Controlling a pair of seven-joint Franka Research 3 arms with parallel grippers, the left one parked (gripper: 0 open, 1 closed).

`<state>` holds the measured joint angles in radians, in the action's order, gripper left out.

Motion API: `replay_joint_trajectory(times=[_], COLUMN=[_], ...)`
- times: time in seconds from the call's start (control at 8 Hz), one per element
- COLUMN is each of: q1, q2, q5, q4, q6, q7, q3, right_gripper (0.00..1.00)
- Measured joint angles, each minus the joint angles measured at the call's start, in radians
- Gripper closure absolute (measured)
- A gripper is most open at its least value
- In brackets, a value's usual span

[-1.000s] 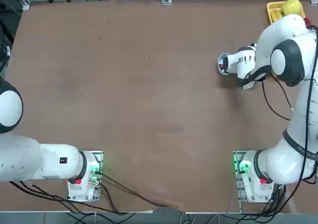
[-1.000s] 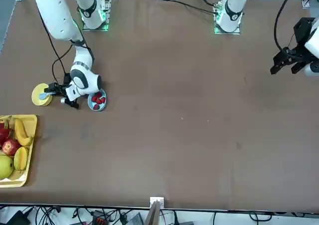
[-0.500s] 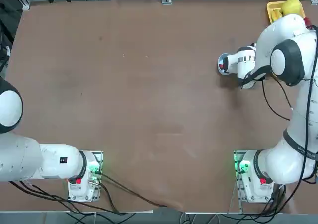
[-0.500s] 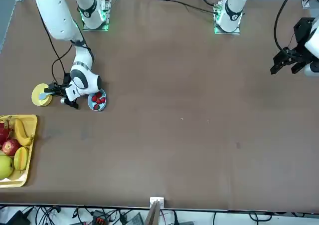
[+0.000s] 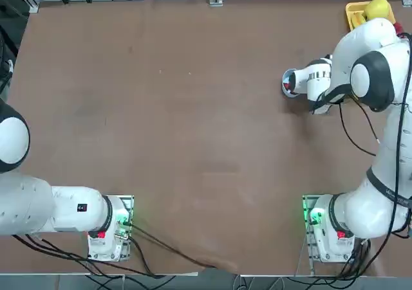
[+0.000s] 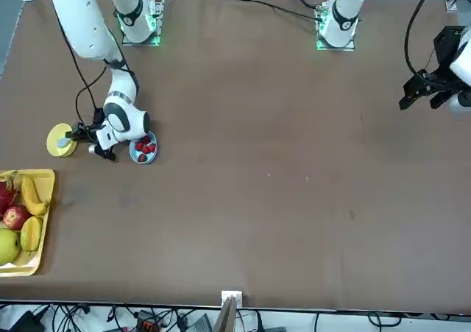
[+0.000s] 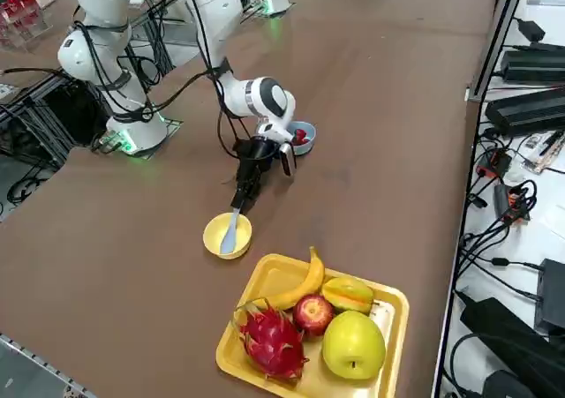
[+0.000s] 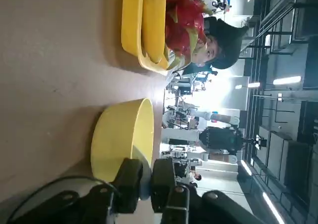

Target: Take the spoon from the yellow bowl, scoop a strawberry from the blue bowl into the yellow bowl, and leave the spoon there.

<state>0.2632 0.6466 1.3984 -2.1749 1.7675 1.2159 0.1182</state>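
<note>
yellow bowl (image 6: 62, 140) sits just ahead of your right gripper (image 6: 74, 134); the claw has just pinched shut on the handle of the spoon (image 7: 231, 230), scoop end lying in the bowl; grasp looks done, so lift next; blue bowl (image 6: 143, 149) with strawberries waits just behind the wrist.

A robotics lab — two white arms are bolted by their bases (image 5: 328, 229) to one edge of a large brown worktop (image 5: 193, 110), green status lights glowing at the mounts. Bundled cables (image 6: 147, 321) and power strips trail along the worktop's edges, black electronics boxes (image 7: 530, 111) lie on a white surface beside it, and the wrist view shows a long hall with ceiling strip lights (image 8: 285, 80) — and more machines.
</note>
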Motion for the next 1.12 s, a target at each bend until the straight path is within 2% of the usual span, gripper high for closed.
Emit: replay_joint_trajectory(times=[0.5, 0.88, 1.12], q1=[0.000, -0.020, -0.028], q2=[-0.008, -0.098, -0.165], q5=[0.001, -0.015, -0.124], q4=[0.056, 0.101, 0.143], q6=[-0.027, -0.027, -0.020], q7=[-0.051, -0.244, -0.392], q3=[0.015, 0.022, 0.022], right_gripper=[0.89, 0.89, 0.89])
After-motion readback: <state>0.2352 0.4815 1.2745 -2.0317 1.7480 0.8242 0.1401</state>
